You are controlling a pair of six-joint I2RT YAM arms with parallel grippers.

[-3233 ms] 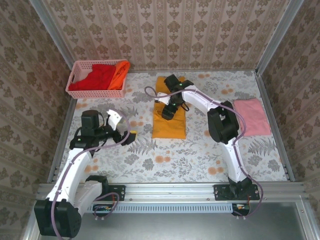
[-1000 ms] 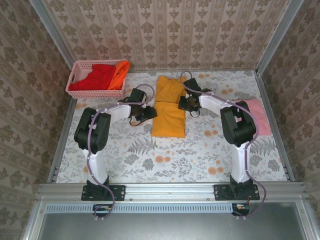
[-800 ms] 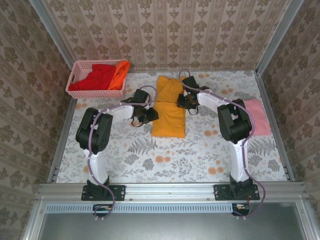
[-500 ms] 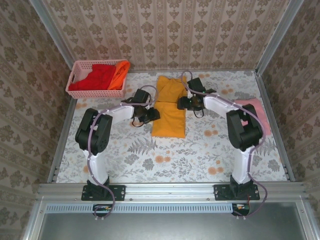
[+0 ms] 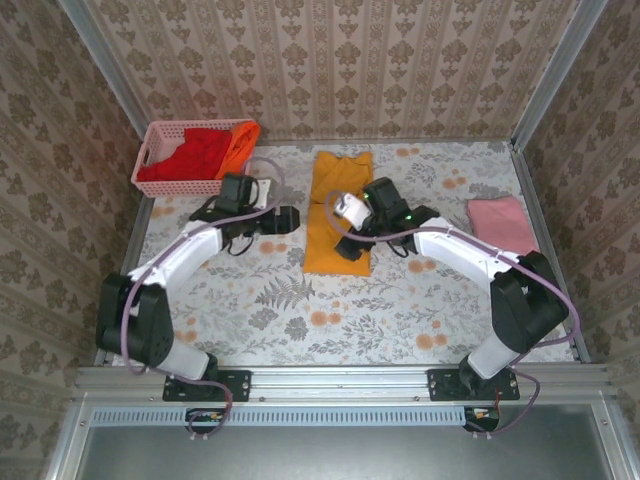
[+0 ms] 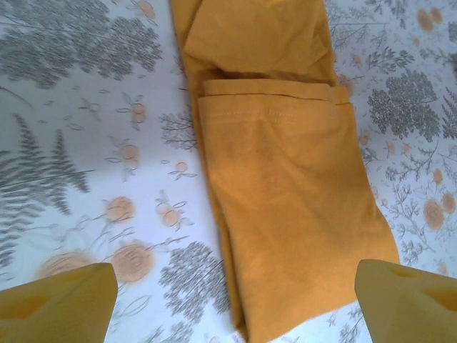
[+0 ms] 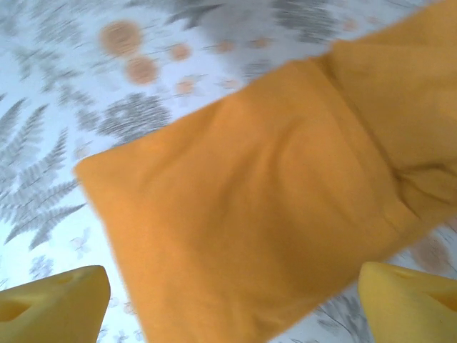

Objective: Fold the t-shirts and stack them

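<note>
- In the middle of the table (image 5: 300, 310), the golden-yellow t-shirt (image 5: 338, 238) lies flat as a long narrow strip running near to far. It looks like the sides are already tucked in.
- In the left wrist view a stitched hem edge crosses the strip, so one end seems to be doubled back over the rest. The shirt reads as half folded, not finished.
- The right gripper (image 5: 340, 212) hovers right over the strip. Its yellow fingers (image 7: 50, 304) are spread wide with cloth below them but nothing pinched, probably lining up on an edge for the next fold.
- The left gripper (image 5: 287, 218) sits just beside the shirt's left edge, above bare table. Its fingers (image 6: 61, 300) are spread wide and empty too, likely ready to take the same end from the other side.
- The pale pink t-shirt (image 5: 497, 220) lies folded by the right edge, well apart. That's probably where the stack goes.
- The red t-shirt (image 5: 195, 155) and the orange t-shirt (image 5: 240, 143) are bunched in the pink basket (image 5: 150, 150) at the far left, so they're not yet folded.
</note>
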